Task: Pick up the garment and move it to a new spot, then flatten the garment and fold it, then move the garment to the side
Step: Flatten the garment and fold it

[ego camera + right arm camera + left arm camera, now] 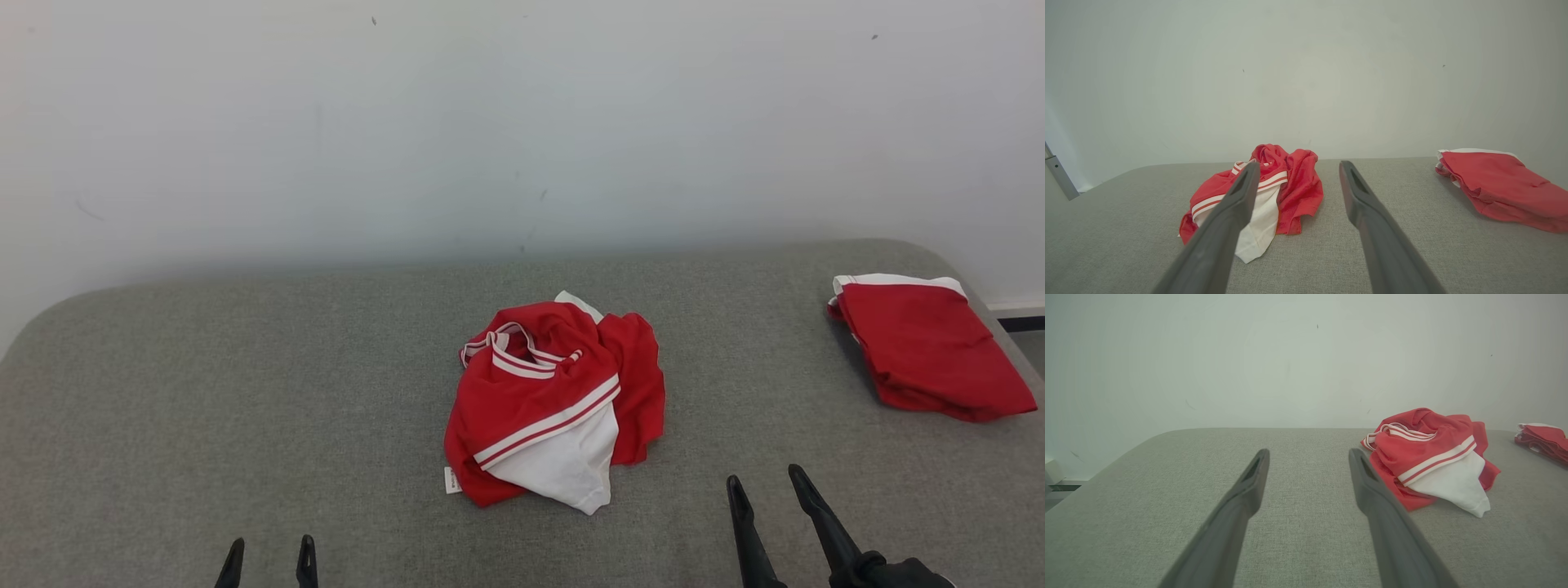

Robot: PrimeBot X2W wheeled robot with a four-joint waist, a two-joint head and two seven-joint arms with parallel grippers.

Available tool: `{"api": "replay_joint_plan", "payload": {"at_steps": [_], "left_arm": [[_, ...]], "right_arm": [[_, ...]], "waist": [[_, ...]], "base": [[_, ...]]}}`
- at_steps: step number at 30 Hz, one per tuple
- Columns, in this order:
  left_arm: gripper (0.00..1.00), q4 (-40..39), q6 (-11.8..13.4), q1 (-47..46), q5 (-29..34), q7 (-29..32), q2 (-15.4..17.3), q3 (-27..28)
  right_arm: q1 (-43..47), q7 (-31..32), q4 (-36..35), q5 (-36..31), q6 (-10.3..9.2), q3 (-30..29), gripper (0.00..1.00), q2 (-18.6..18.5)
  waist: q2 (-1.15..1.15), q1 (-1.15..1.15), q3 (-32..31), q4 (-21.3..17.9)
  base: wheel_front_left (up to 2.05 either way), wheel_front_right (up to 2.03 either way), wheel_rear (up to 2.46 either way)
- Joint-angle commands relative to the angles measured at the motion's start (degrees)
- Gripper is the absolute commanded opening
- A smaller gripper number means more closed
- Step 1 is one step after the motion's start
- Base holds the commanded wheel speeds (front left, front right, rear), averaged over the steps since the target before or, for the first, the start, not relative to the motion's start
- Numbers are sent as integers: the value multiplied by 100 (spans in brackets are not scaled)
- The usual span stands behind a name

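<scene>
Centrally, crumpled garment (555, 408) ahead, between left end effector (271, 545) and right end effector (766, 478), both wide, empty.

Open grey table (245, 367) surface left and front; crumpled garment (555, 408) occupies the centre, folded garment (931, 351) the far right, wall (522, 122) closes the back.

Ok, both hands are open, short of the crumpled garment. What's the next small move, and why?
Probably ease the right hand forward and left to the near edge of the crumpled garment. It lies bunched and untouched mid-surface, and the right hand sits nearer than the left hand. Both are open and empty. Leave the folded red garment at far right.
</scene>
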Motion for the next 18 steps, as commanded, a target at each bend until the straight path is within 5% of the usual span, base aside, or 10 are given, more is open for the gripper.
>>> {"api": "replay_joint_plan", "payload": {"at_steps": [1,18], "left_arm": [[100,11,20,-61,-30,-21,-12,-17],[100,-1,147,-103,-34,-22,-11,-52]], "right_arm": [[0,-5,2,12,-14,-8,100,6],[-44,-5,-8,27,-14,-14,100,27]], "waist": [[0,0,8,-4],[0,0,48,-36]], "base": [[0,0,0],[0,0,0]]}}
